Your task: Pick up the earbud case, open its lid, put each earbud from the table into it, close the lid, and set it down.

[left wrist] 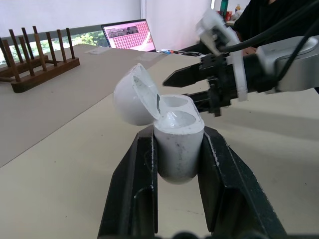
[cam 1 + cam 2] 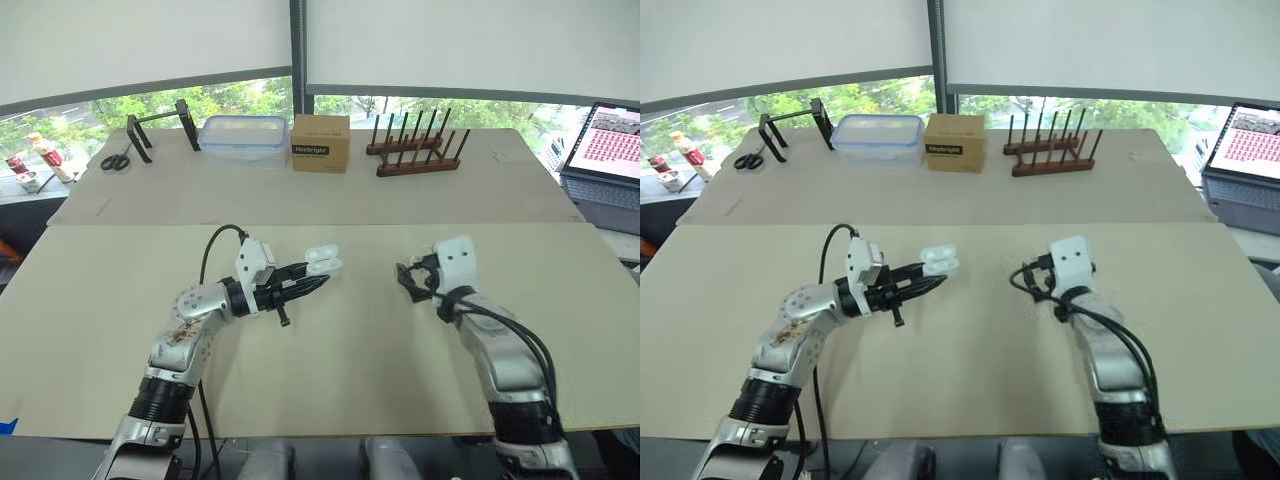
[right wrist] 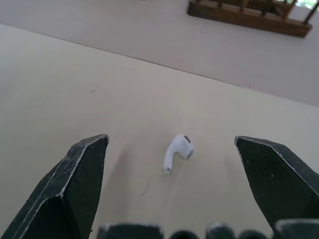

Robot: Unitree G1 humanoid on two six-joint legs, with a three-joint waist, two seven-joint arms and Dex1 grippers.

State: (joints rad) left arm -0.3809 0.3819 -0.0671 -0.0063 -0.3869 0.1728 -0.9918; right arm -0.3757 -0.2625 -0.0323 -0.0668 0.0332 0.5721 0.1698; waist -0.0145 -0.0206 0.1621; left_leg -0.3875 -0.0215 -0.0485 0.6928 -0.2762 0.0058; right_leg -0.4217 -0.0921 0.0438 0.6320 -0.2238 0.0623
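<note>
My left gripper [image 2: 316,279] is shut on the white earbud case [image 2: 322,263], held a little above the table left of centre. Its lid [image 1: 132,100] stands open, tipped back, and the case body [image 1: 177,149] sits upright between the black fingers [image 1: 134,184]. One white earbud [image 3: 178,151] lies on the beige table, in line between the spread fingers of my right gripper [image 3: 172,141]. That right gripper [image 2: 407,279] is open, low over the table right of centre, pointing towards the far side. The left wrist view shows its tips [image 1: 172,78] just beyond the case.
Along the far side of the table [image 2: 330,360] stand a brown cardboard box [image 2: 321,143], a clear plastic container [image 2: 243,138], a wooden peg rack [image 2: 416,148], a black stand [image 2: 160,125] and scissors [image 2: 115,161]. A laptop [image 2: 608,150] sits off the right edge.
</note>
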